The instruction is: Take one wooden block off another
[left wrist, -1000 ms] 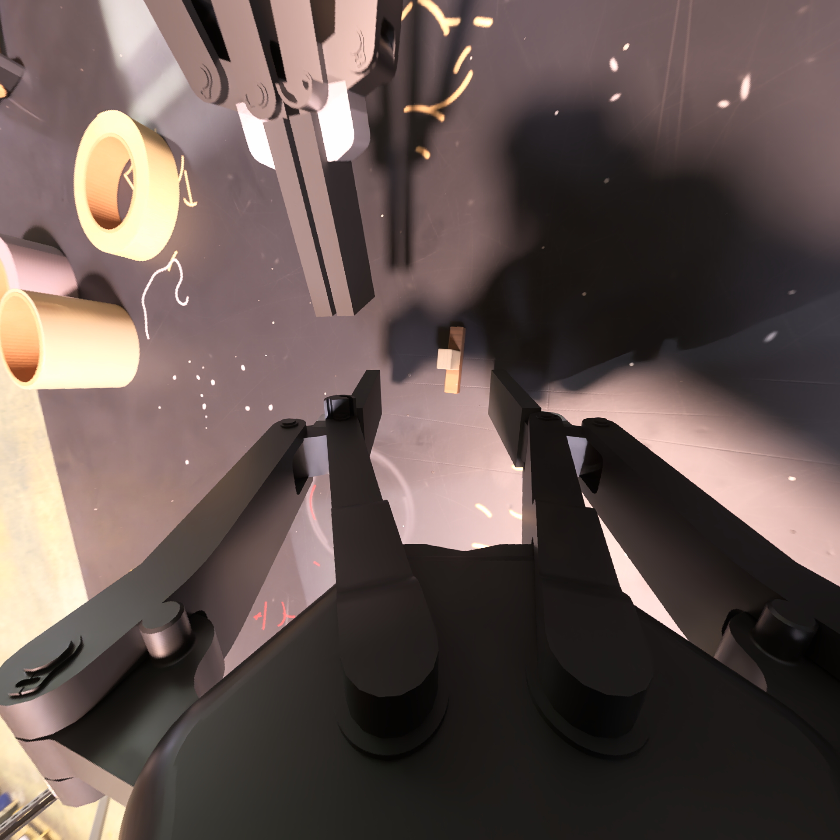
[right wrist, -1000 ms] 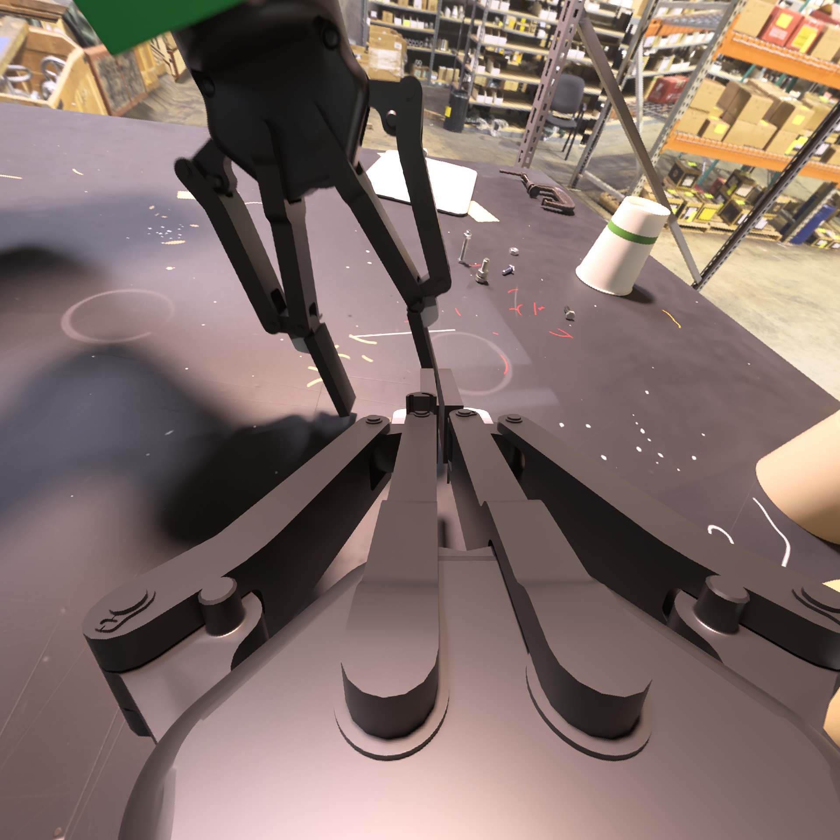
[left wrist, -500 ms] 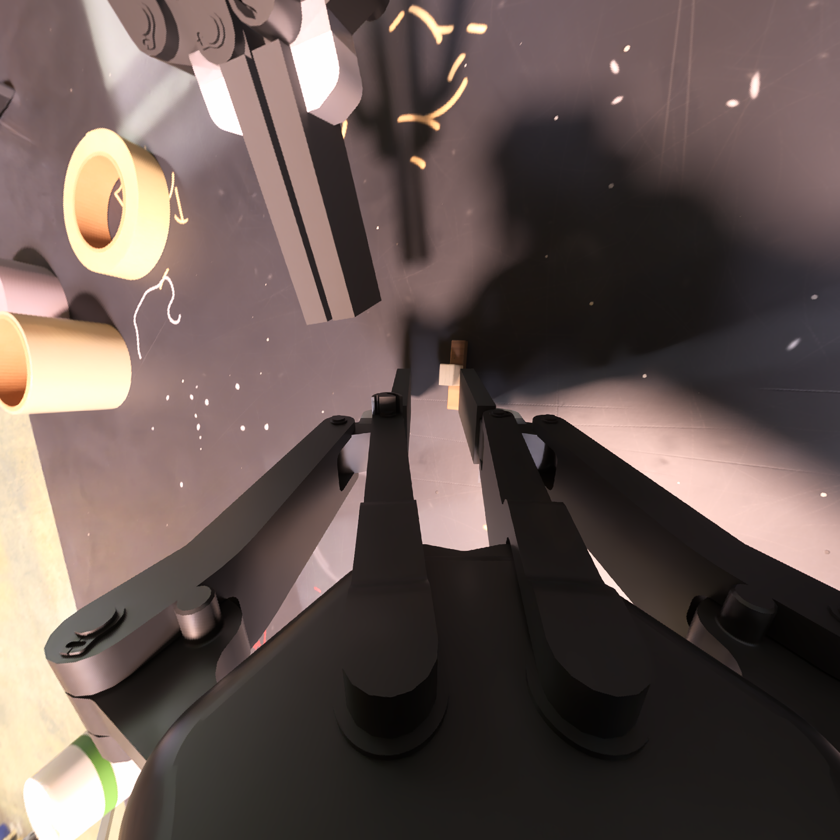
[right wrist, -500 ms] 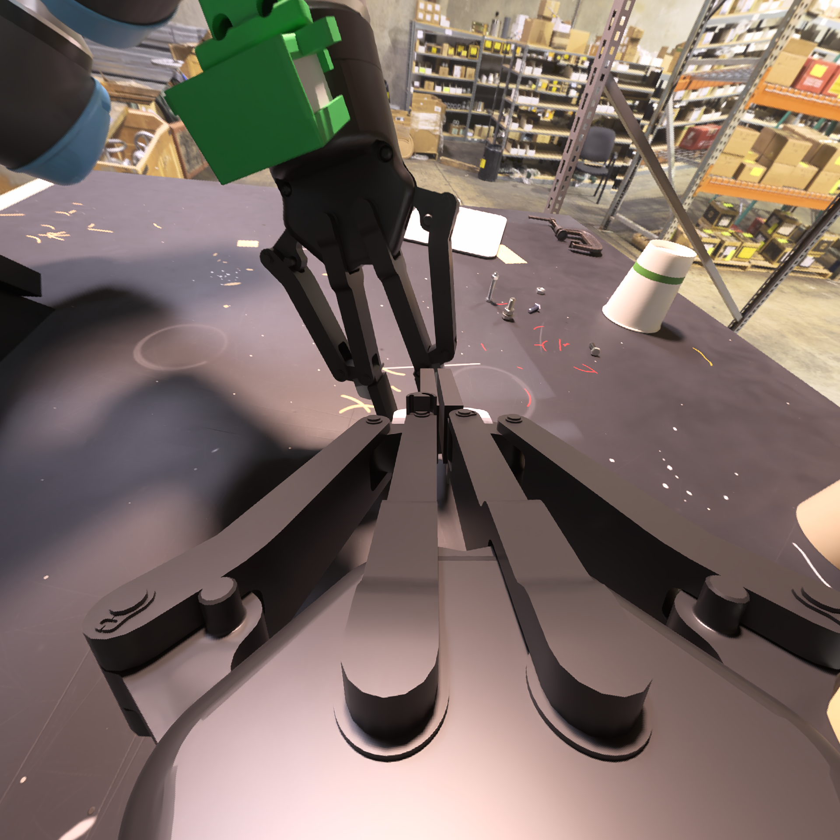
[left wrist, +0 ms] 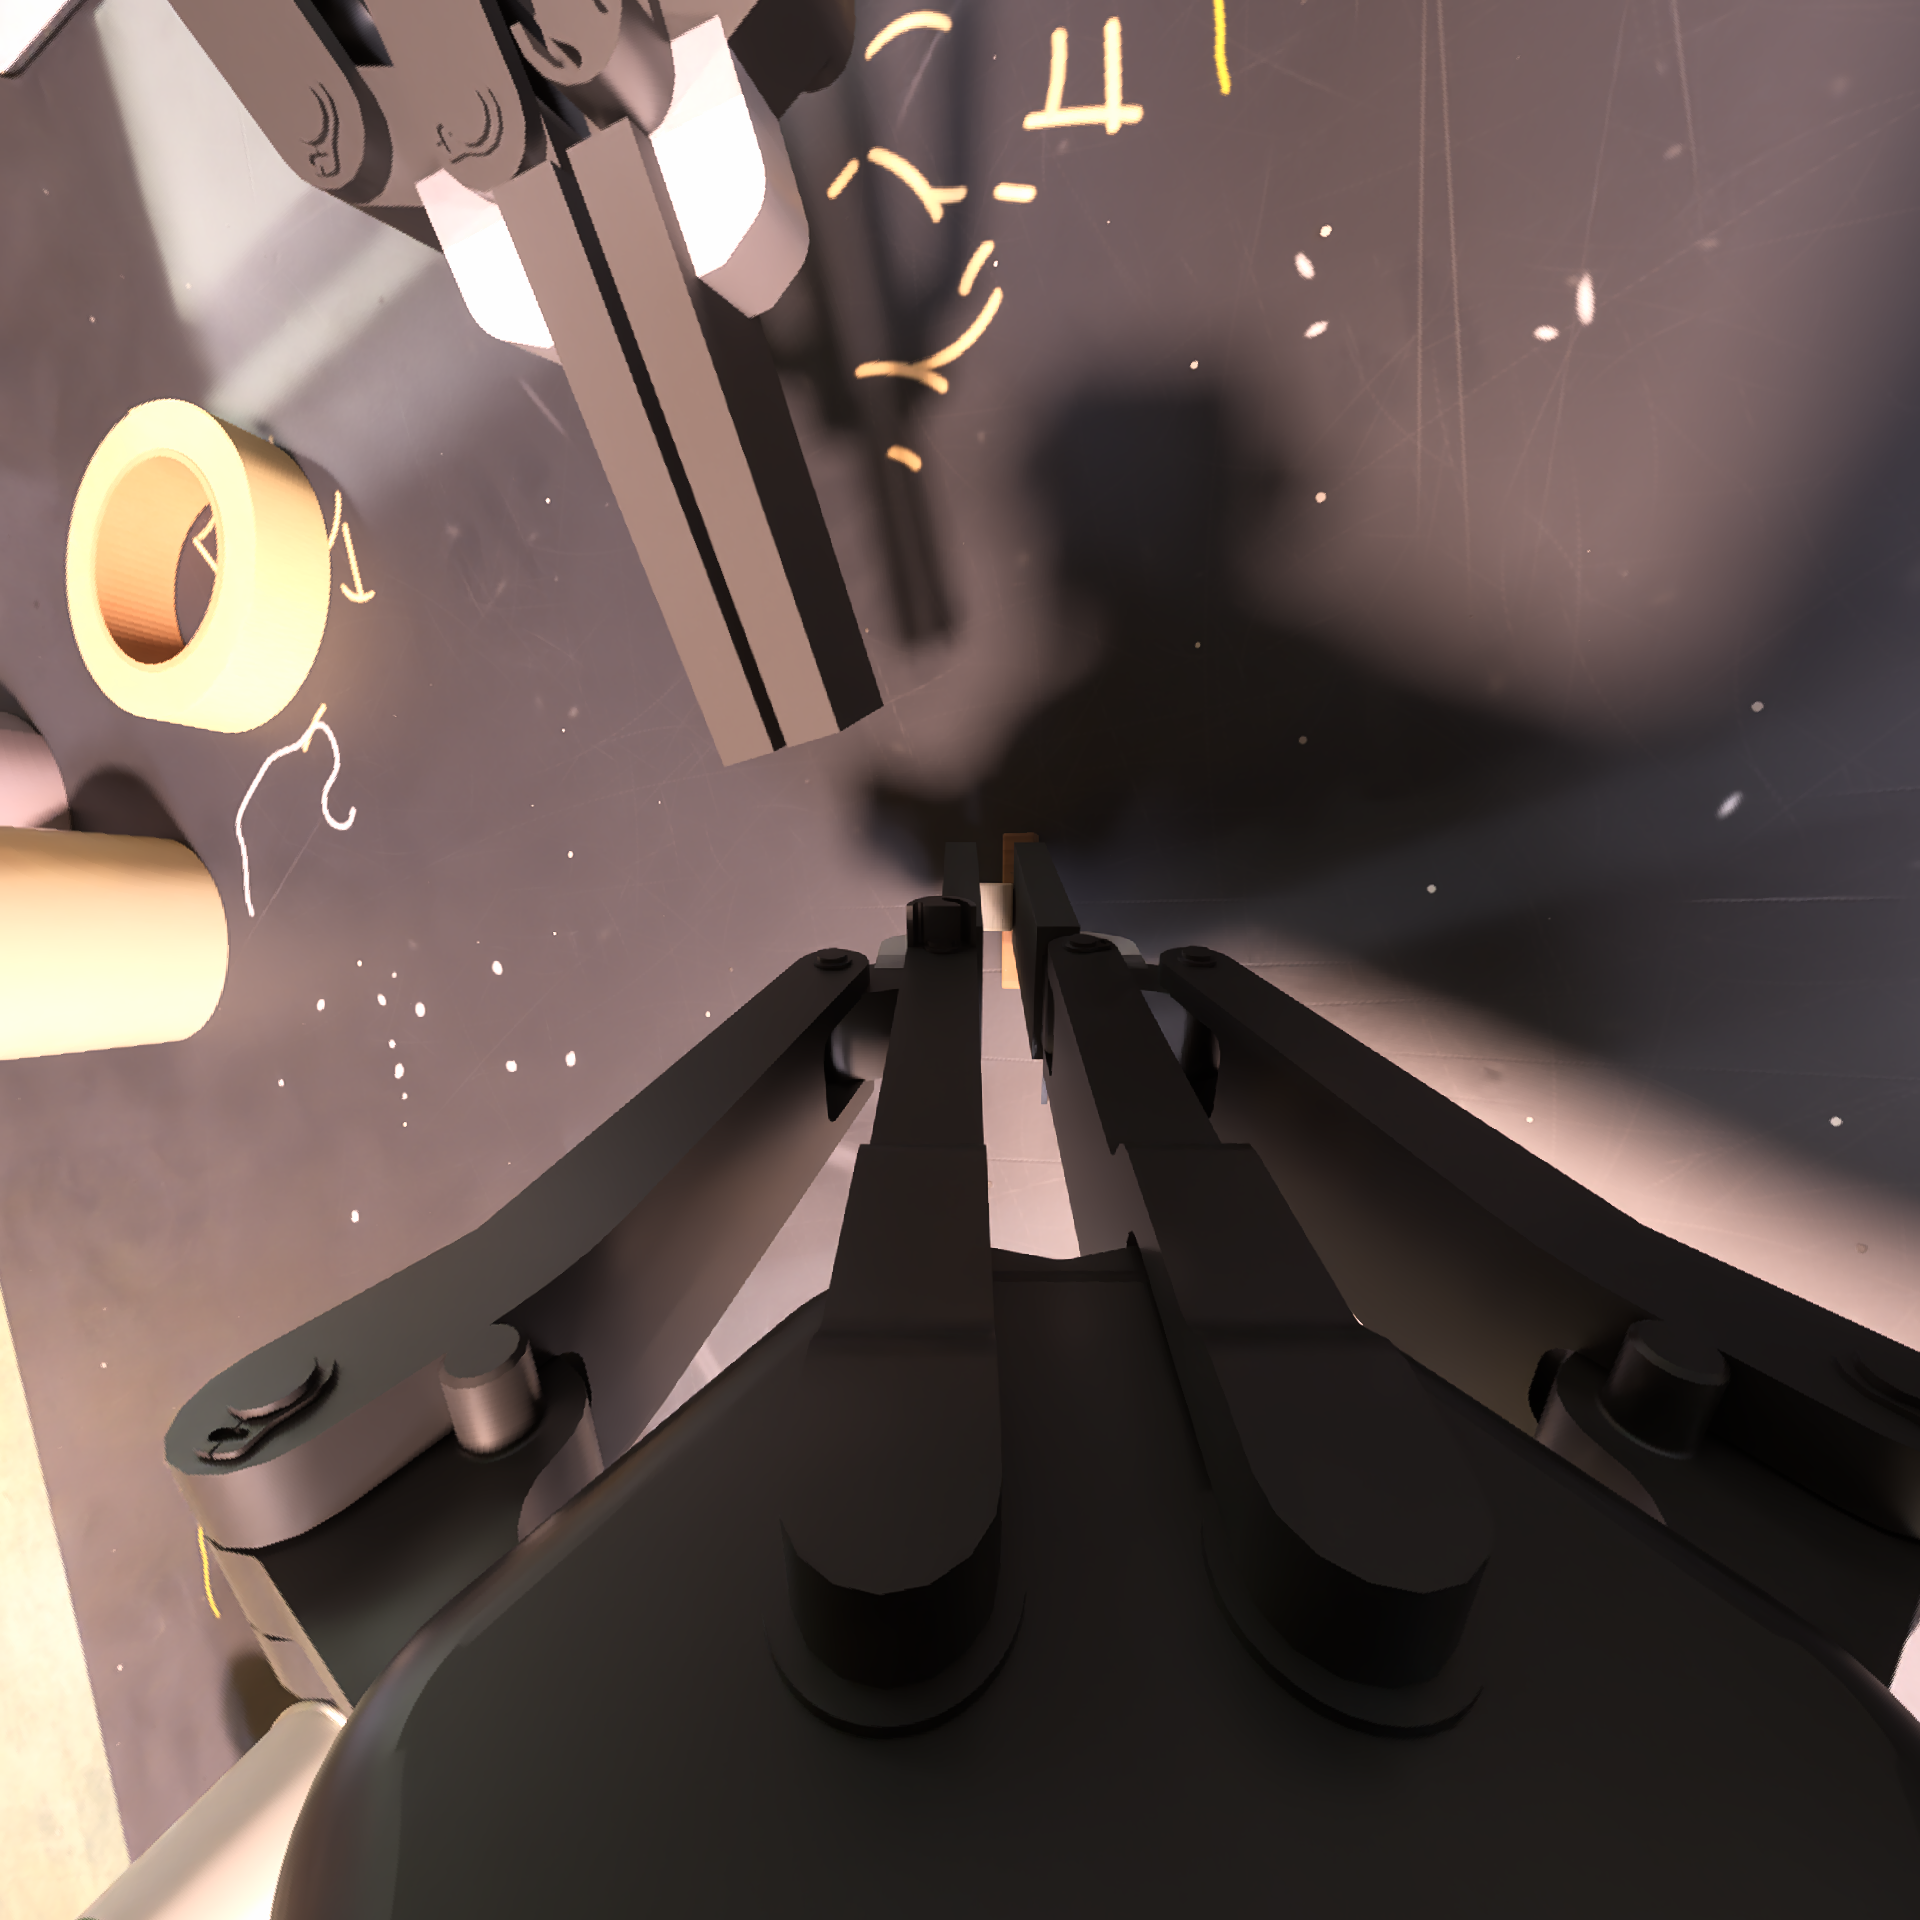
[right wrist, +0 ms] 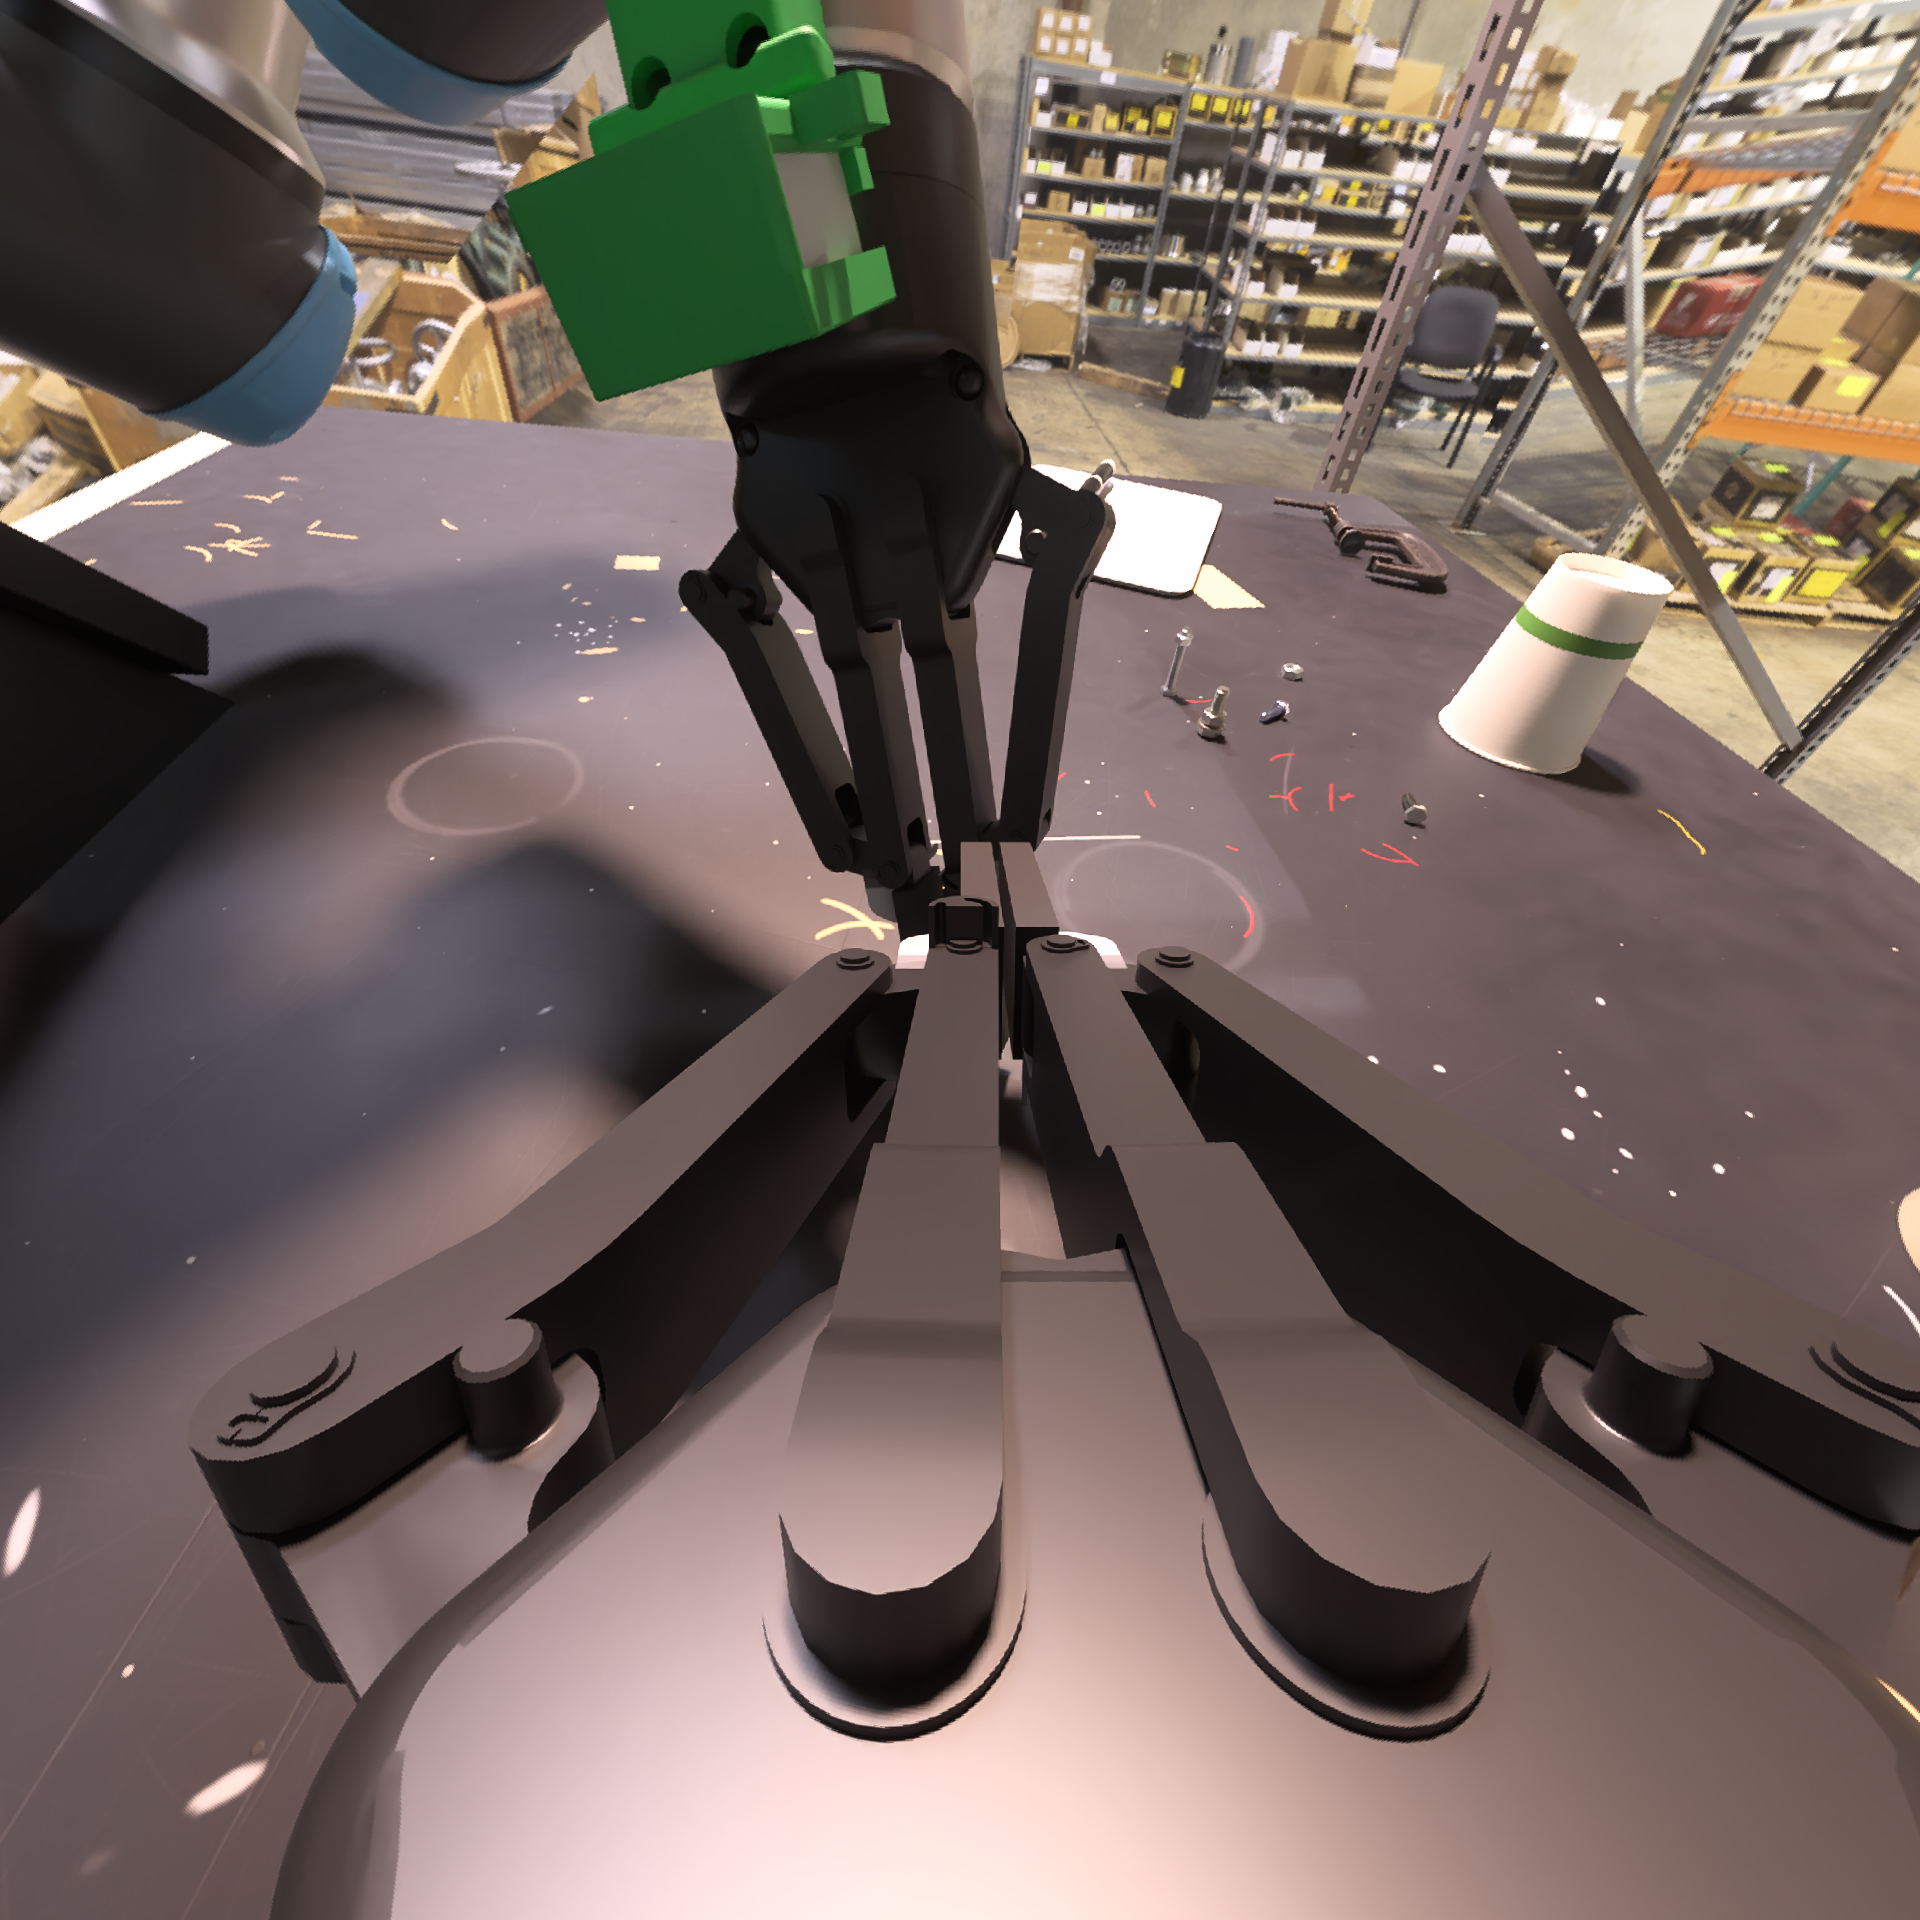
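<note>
While shelving (right wrist: 1299, 208) fills the warehouse behind, the dark scuffed table (left wrist: 1455, 1039) gives me a flat, hard base. My left end effector (left wrist: 1000, 904) is clenched on the pale upper block (left wrist: 995, 906), which sits across the tan lower block (left wrist: 1018, 854) near the table's middle. My right end effector (right wrist: 995, 883) is pressed closed, holding nothing that I can see. The blocks look light, stiff and smooth, so I judge a side pinch safest; slipping is the risk.

Tape roll (left wrist: 197, 569) left of stacked blocks (left wrist: 1000, 906).
</note>
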Robot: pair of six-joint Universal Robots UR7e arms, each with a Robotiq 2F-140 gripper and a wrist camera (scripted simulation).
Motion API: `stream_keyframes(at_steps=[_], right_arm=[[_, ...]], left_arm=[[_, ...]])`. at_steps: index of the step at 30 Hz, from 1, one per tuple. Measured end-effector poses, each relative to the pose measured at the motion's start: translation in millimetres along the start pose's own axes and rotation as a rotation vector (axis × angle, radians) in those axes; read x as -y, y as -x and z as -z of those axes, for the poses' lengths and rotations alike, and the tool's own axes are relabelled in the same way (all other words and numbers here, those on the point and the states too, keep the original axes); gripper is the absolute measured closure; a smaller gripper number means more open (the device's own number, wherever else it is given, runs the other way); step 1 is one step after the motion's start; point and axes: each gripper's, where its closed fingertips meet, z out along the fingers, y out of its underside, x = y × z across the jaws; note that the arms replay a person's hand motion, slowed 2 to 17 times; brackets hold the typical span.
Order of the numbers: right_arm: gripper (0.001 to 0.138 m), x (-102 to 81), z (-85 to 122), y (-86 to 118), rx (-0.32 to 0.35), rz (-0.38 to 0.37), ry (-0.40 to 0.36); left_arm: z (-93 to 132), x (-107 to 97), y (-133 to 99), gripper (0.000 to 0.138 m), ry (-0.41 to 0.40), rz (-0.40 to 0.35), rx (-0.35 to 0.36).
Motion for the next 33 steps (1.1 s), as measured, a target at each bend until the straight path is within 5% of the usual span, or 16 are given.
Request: stream_keyframes(at_steps=[9, 22, 33], right_arm=[[0.137, -5.0, 3.5, 5.1, 0.013, 0.051, 0.055], [0.137, -17.4, 0.4, 6.0, -0.097, 0.271, 0.234], [0.135, -12.7, 3.0, 0.1, -0.171, 0.259, 0.228]], left_arm=[[4.7, -0.3, 0.8, 0.13, 0.017, -0.026, -0.025], [18.5, -6.9, 15.2, 0.13, 0.161, -0.143, -0.026], [23.9, -9.8, 25.9, 0.13, 0.228, -0.204, 0.062]])
